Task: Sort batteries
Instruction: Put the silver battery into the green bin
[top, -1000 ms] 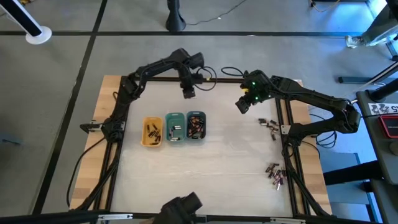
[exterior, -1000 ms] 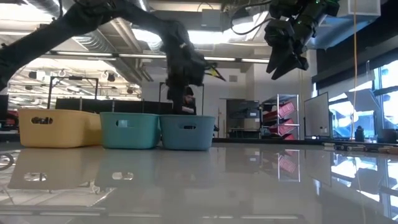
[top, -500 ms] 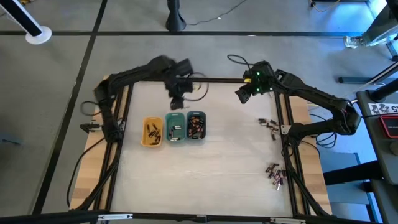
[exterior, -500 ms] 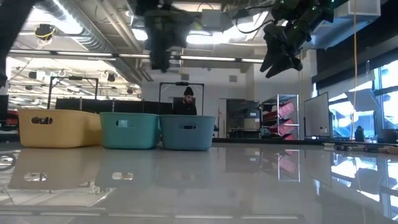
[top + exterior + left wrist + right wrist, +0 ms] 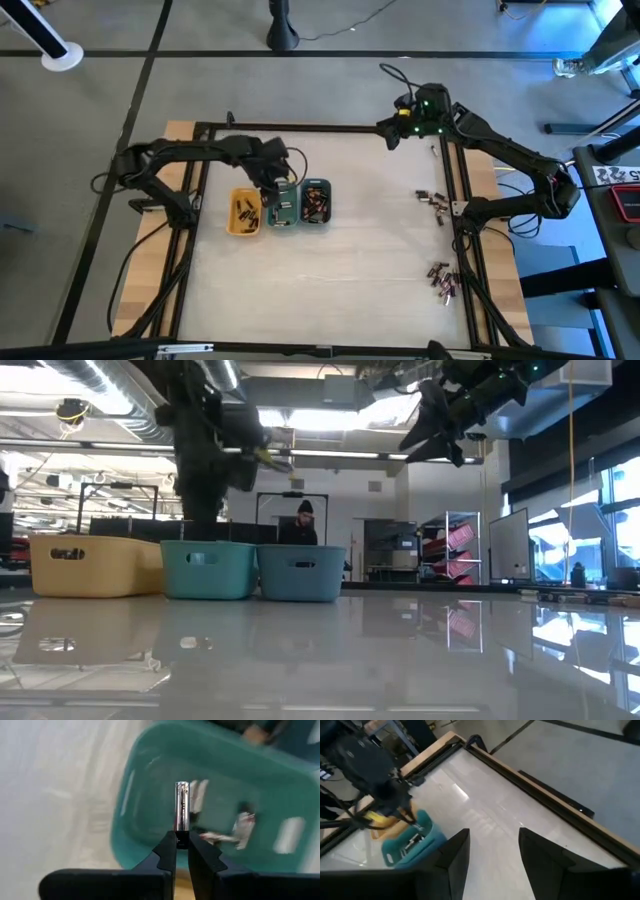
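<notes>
The left hand (image 5: 182,851) is pinched shut, its arm reaching in from the left. The right hand (image 5: 490,851), fingers parted, is raised at the far right corner.

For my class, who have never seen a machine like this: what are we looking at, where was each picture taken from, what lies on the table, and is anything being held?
These are two dark robot arms at a table, sorting small batteries. One picture looks straight down, one looks level across the table, and two come from cameras on the wrists. On the table stand a yellow tray, a green tray and a grey-blue tray, side by side, with batteries inside; loose batteries lie near the right edge. The left pincer is shut on a silvery battery just over the green tray. The right pincer is open, empty, raised by the far right corner.
</notes>
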Action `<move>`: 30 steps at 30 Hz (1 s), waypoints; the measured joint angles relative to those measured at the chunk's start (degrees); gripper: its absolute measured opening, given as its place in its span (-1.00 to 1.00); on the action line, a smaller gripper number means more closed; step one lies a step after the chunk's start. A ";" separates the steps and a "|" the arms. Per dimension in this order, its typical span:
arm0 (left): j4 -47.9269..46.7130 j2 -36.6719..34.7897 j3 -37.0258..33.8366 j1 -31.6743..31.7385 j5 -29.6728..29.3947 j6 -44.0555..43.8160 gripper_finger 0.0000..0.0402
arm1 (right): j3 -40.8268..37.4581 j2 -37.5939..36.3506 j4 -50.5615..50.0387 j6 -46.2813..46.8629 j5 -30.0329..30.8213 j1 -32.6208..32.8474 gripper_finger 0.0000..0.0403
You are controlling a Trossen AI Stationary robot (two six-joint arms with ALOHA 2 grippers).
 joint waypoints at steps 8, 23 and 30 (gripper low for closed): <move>4.65 4.96 -0.24 -0.31 -2.72 3.19 -0.88 | 0.00 0.00 -0.11 2.87 -1.36 -0.39 -0.14; 5.28 9.27 -0.24 -0.91 -2.59 8.86 -0.88 | 0.00 0.00 -1.60 4.30 -0.82 -0.37 -0.14; 5.20 9.27 -0.24 -1.66 -2.57 8.98 -0.76 | 0.00 0.00 -1.54 2.85 1.04 -0.37 -0.14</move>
